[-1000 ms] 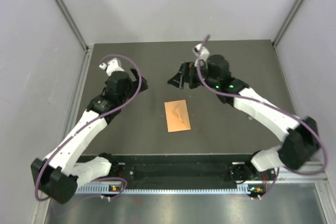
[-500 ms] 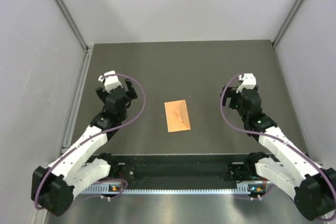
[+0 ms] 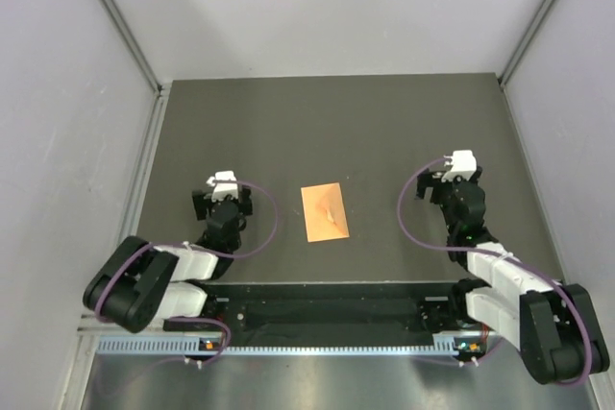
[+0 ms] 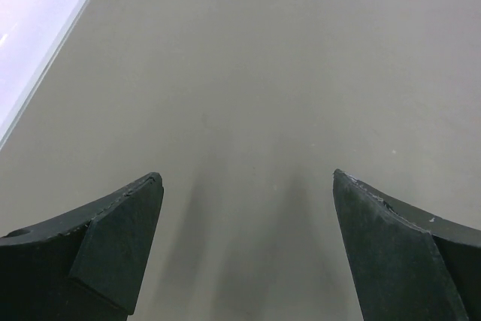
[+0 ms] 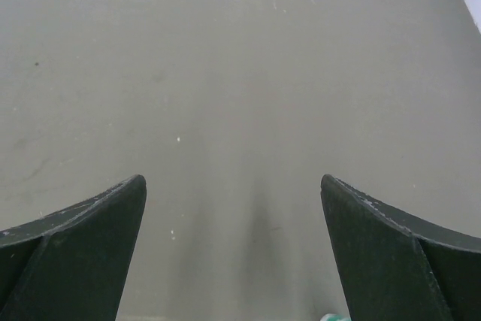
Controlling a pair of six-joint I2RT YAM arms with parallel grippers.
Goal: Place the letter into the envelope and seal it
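Observation:
The orange envelope [image 3: 324, 212] lies flat in the middle of the dark table, with a small raised crease near its centre. The letter is out of view in every frame. My left gripper [image 3: 223, 199] sits low to the left of the envelope, well apart from it, its arm folded back toward its base. In the left wrist view the left gripper [image 4: 246, 178] is open over bare table. My right gripper [image 3: 454, 185] rests to the right of the envelope, also apart from it. The right wrist view shows the right gripper [image 5: 233, 180] open with nothing between its fingers.
Grey walls with metal frame posts [image 3: 115, 16] enclose the table [image 3: 327, 122] on the left, back and right. The arm bases sit on a black rail [image 3: 327, 312] at the near edge. Purple cables [image 3: 264, 228] loop from both wrists.
Both arms have pulled back from the far side of the envelope toward the near edge and folded low. The envelope has not moved. Both grippers stayed open.

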